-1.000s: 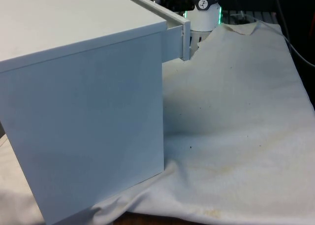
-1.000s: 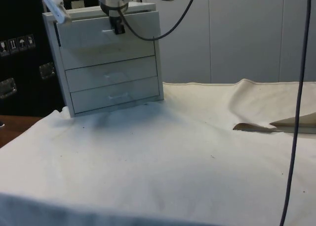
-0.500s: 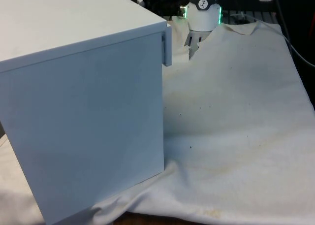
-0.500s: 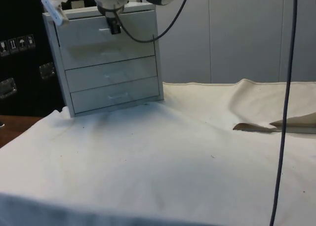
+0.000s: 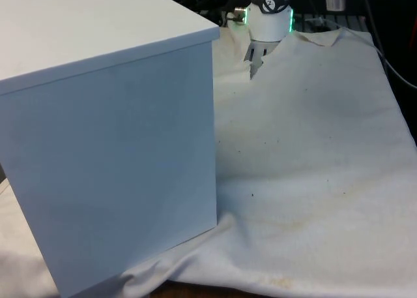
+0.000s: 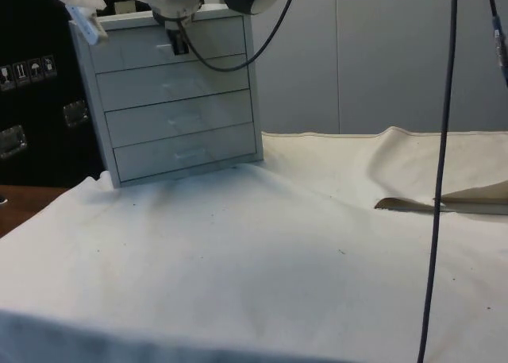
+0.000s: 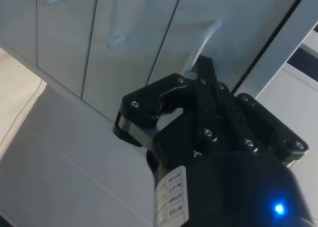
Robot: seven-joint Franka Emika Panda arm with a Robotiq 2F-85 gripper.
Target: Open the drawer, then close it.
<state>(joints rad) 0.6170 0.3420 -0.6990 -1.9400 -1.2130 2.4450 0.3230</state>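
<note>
The black two-finger gripper [image 7: 202, 73] is pressing, fingers together, against the thin horizontal handle [image 7: 198, 45] of the top drawer [image 6: 167, 44], which is sitting flush in the white chest of drawers [image 6: 175, 101]; its withdrawal path is lying straight outward.

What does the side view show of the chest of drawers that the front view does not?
Side view alone: the chest's four drawer fronts, all flush, and the claw at the top drawer, by its handle. Front view alone: the plain side panel and top of the chest, with no drawers to see. Both share the white chest of drawers standing on the white cloth.
</note>
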